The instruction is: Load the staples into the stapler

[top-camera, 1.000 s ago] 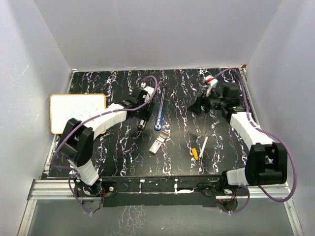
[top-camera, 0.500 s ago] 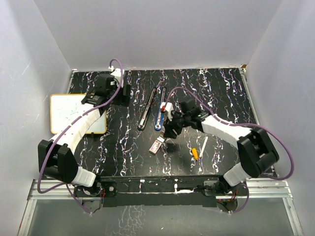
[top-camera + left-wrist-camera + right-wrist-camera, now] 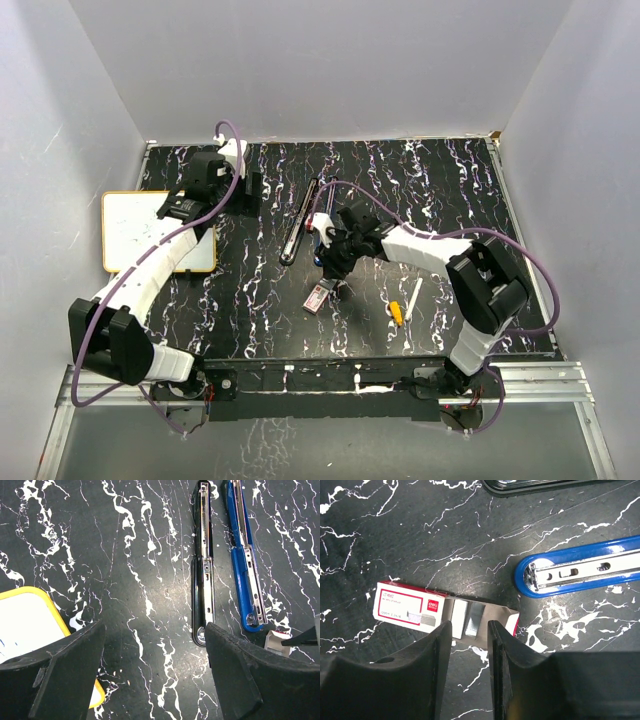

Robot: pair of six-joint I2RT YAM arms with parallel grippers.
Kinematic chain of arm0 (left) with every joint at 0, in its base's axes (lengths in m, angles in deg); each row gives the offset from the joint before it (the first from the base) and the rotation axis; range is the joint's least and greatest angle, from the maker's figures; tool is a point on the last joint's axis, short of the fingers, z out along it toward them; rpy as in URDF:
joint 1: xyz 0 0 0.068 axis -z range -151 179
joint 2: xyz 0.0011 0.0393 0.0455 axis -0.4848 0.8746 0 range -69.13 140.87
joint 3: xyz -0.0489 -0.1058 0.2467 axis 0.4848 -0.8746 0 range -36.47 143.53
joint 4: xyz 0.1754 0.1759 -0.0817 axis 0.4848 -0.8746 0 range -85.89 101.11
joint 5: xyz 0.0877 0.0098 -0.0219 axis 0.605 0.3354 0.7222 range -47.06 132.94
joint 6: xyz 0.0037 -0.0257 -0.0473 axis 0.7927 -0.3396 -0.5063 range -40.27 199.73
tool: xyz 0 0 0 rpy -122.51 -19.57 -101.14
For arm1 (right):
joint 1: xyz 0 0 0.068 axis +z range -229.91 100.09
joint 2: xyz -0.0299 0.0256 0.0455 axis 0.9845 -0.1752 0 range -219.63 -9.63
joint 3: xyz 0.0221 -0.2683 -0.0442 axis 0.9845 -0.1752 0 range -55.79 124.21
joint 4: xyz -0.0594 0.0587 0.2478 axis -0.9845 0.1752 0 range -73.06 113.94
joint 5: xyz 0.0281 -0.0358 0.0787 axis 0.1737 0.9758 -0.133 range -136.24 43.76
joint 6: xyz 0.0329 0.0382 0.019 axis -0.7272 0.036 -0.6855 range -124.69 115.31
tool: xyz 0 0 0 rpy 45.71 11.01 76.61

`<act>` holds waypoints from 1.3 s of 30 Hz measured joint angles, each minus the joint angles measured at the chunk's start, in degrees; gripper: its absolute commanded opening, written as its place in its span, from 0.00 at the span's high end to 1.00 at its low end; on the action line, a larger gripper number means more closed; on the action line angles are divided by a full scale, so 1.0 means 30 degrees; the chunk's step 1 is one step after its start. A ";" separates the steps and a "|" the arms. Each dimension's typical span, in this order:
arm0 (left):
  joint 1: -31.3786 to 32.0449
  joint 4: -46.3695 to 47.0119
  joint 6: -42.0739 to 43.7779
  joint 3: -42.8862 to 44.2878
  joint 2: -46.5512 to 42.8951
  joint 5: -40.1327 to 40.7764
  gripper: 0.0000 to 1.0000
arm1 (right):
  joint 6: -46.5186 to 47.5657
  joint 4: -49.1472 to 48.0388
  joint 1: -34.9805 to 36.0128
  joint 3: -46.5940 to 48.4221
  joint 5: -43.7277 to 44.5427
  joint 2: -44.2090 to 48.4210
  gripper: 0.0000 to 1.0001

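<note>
- Staples (image 3: 415,609) lie in their red-and-white box near the middle of the table (image 3: 450,180), just off the near end of the blue stapler (image 3: 580,572). The tan tray (image 3: 492,617) is slid partly out, and two grey strips show in it.
- Right gripper (image 3: 467,640), a second ago up in the far right corner, has swung across and now hangs right over that tray. Its jaws have narrowed to a slim gap and hold nothing. Whether the tips touch a strip yet cannot be told.
- Left gripper (image 3: 155,680), which stood over the staplers a second ago, has pulled back toward the far left corner, beside the whiteboard (image 3: 25,625). Its jaws are spread wide and empty.
- Black stapler (image 3: 202,580) and the blue one lie side by side, both folded open with their rails bared.
- Pen (image 3: 412,298) rests untouched toward the near edge.
- Judged from this, the staplers look ready and the pick of a strip is starting; no loading is done yet.
</note>
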 measured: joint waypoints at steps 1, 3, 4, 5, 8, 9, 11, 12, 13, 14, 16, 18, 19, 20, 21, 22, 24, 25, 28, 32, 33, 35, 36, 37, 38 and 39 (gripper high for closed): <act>-0.0007 0.0007 0.0000 0.0000 -0.0044 -0.0036 0.21 | 0.0000 0.0044 0.0007 0.0095 0.0095 -0.0153 0.66; -0.0007 0.0015 0.0000 0.0000 -0.0073 -0.0095 0.21 | 0.0022 0.0146 0.0058 0.0226 0.0240 -0.0379 0.67; -0.0007 0.0022 0.0000 0.0000 -0.0073 -0.0131 0.21 | 0.0044 0.0168 0.0080 0.0240 0.0313 -0.0459 0.68; -0.0007 0.0015 -0.0007 -0.0007 -0.0073 -0.0146 0.21 | 0.0044 0.0226 0.0102 0.0240 0.0386 -0.0488 0.69; -0.0007 0.0051 -0.0058 -0.0007 -0.0073 -0.0219 0.21 | 0.0058 0.0561 0.0197 0.0240 0.0576 -0.0510 0.71; -0.0007 0.0051 -0.0073 -0.0007 -0.0073 -0.0233 0.21 | 0.0058 0.0597 0.0219 0.0240 0.0641 -0.0510 0.72; -0.0007 0.0058 -0.0102 -0.0007 -0.0073 -0.0284 0.21 | 0.0058 0.0685 0.0248 0.0240 0.0823 -0.0510 0.73; -0.0007 0.0058 -0.0117 -0.0007 -0.0073 -0.0299 0.20 | 0.0058 0.0721 0.0248 0.0240 0.0896 -0.0554 0.73; -0.0007 0.0058 -0.0124 -0.0007 -0.0073 -0.0306 0.20 | 0.0058 0.0743 0.0262 0.0262 0.0954 -0.0634 0.74; -0.0007 0.0058 -0.0131 -0.0007 -0.0073 -0.0313 0.20 | 0.0051 0.0758 0.0284 0.0284 0.0991 -0.0758 0.75; -0.0007 0.0058 -0.0131 -0.0007 -0.0073 -0.0321 0.20 | 0.0058 0.0867 0.0313 0.0350 0.1086 -0.1035 0.76; -0.0015 0.0073 -0.0131 -0.0015 -0.0073 -0.0328 0.20 | 0.0051 0.0962 0.0328 0.0364 0.1188 -0.1239 0.77; -0.0015 0.0102 -0.0131 -0.0036 -0.0080 -0.0328 0.20 | 0.0051 0.1005 0.0357 0.0364 0.1297 -0.1326 0.77; -0.0015 0.0117 -0.0138 -0.0044 -0.0087 -0.0328 0.20 | 0.0051 0.1005 0.0401 0.0372 0.1392 -0.1370 0.78; -0.0015 0.0131 -0.0131 -0.0058 -0.0095 -0.0335 0.20 | 0.0058 0.0998 0.0430 0.0372 0.1450 -0.1384 0.79; -0.0015 0.0138 -0.0138 -0.0073 -0.0109 -0.0335 0.20 | 0.0051 0.0998 0.0474 0.0379 0.1501 -0.1384 0.79; -0.0015 0.0204 -0.0138 -0.0153 -0.0168 -0.0335 0.20 | 0.0051 0.1013 0.0554 0.0466 0.1596 -0.1384 0.80; -0.0015 0.0226 -0.0131 -0.0204 -0.0189 -0.0335 0.20 | 0.0051 0.0998 0.0576 0.0495 0.1625 -0.1384 0.81; -0.0015 0.0262 -0.0138 -0.0291 -0.0211 -0.0335 0.20 | 0.0051 0.1005 0.0663 0.0554 0.1807 -0.1384 0.81; -0.0015 0.0277 -0.0138 -0.0291 -0.0219 -0.0335 0.20 | 0.0058 0.1005 0.0692 0.0583 0.1960 -0.1392 0.83; -0.0015 0.0277 -0.0138 -0.0299 -0.0219 -0.0335 0.20 | 0.0058 0.1005 0.0692 0.0590 0.1982 -0.1392 0.84; -0.0015 0.0277 -0.0138 -0.0299 -0.0233 -0.0335 0.20 | 0.0058 0.1005 0.0699 0.0590 0.2018 -0.1392 0.85; -0.0015 0.0277 -0.0138 -0.0299 -0.0240 -0.0335 0.20 | 0.0058 0.1005 0.0699 0.0590 0.2062 -0.1392 0.85; -0.0015 0.0277 -0.0138 -0.0299 -0.0248 -0.0335 0.20 | 0.0058 0.1005 0.0699 0.0590 0.2098 -0.1392 0.85; -0.0015 0.0284 -0.0138 -0.0299 -0.0255 -0.0335 0.20 | 0.0066 0.1005 0.0714 0.0590 0.2164 -0.1392 0.85; -0.0015 0.0284 -0.0138 -0.0299 -0.0262 -0.0335 0.20 | 0.0066 0.1005 0.0750 0.0590 0.2259 -0.1392 0.85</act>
